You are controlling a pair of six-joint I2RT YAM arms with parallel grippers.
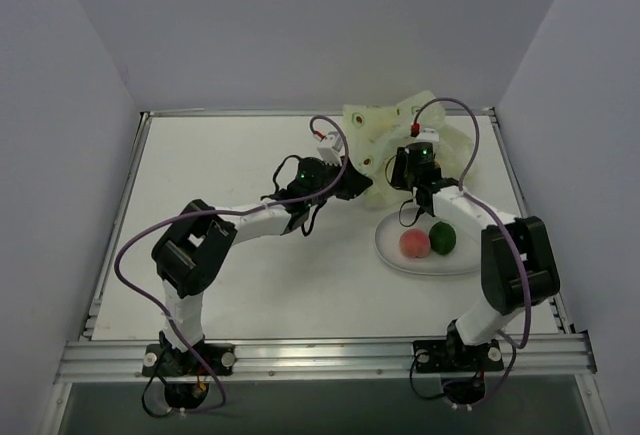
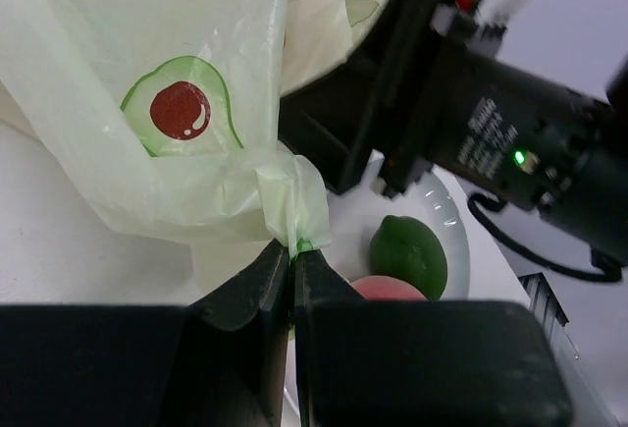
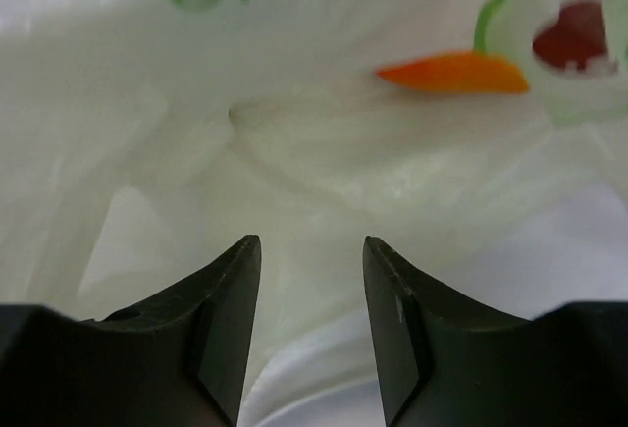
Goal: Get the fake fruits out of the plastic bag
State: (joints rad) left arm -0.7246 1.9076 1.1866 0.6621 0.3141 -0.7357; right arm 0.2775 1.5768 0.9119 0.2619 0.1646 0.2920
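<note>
Left of the plate (image 1: 440,266), the table (image 1: 220,175) lies bare and open. Just beyond the plate the plastic bag (image 1: 385,125) walls off the far side, with the left gripper (image 1: 358,187) and right gripper (image 1: 404,173) crowding its near edge. A peach (image 1: 415,244) and green fruit (image 1: 442,237) occupy the plate's middle.

Pink peach (image 1: 414,244) and green fruit (image 1: 443,237) lie on the plate (image 1: 460,261) near the plastic bag (image 1: 378,125).

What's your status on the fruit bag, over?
Left gripper shut on plastic bag edge. Right gripper open, nosed up to the bag. Pink fruit and green fruit on plate. Both arms crowd the bag, nothing else in the way.
</note>
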